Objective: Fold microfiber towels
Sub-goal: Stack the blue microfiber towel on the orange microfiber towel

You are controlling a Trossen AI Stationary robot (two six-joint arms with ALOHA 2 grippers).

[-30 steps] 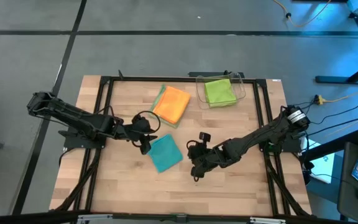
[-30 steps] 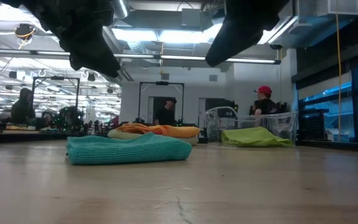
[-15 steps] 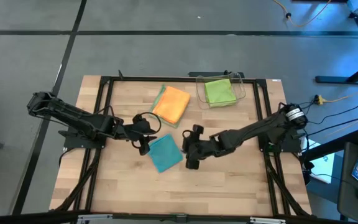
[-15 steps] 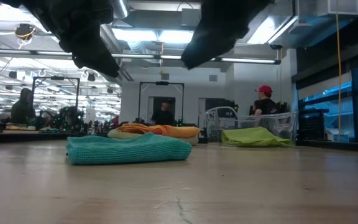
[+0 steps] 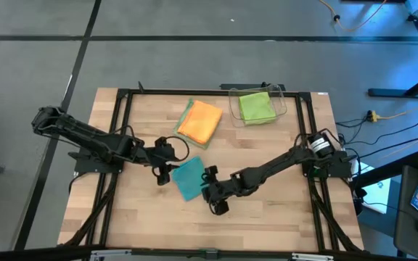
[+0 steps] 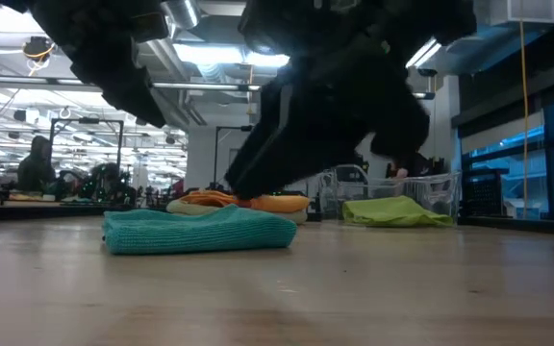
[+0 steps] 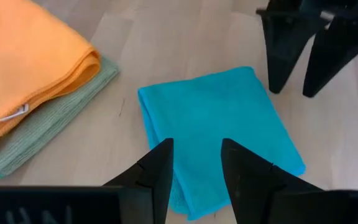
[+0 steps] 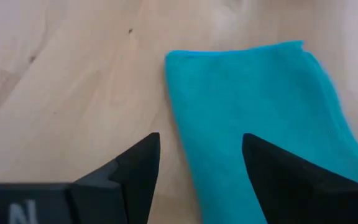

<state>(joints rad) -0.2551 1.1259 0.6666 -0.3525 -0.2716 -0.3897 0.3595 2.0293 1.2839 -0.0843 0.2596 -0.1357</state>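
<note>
The teal towel [image 5: 191,177] lies nearest the front of the bench [image 5: 267,217], folded into a compact pad, flat on the wood between the two arms. The right gripper [image 5: 212,196] hovers just beside its front-right edge with jaws spread and nothing between them; its wrist view looks down past its fingers [image 8: 138,168] onto one corner and a folded edge of the cloth. The left gripper [image 5: 162,172] sits at the opposite side, just beside the pad's left edge, jaws parted and empty.

This cloth looks soft, light and limp, with a nappy surface that should grip the wood a little rather than slide. It has no stiffness, so a pinch in the middle would likely bunch the layers. The better hold is probably at a corner or along the open edge, taking all layers at once; a single layer pulled up could undo the fold.

Farther back, the orange towel [image 5: 200,121] rests folded on top of the pale sage towel [image 5: 187,114], whose edge peeks out beneath. Farthest, the lime green towel [image 5: 256,106] lies inside the clear bin [image 5: 283,101].
</note>
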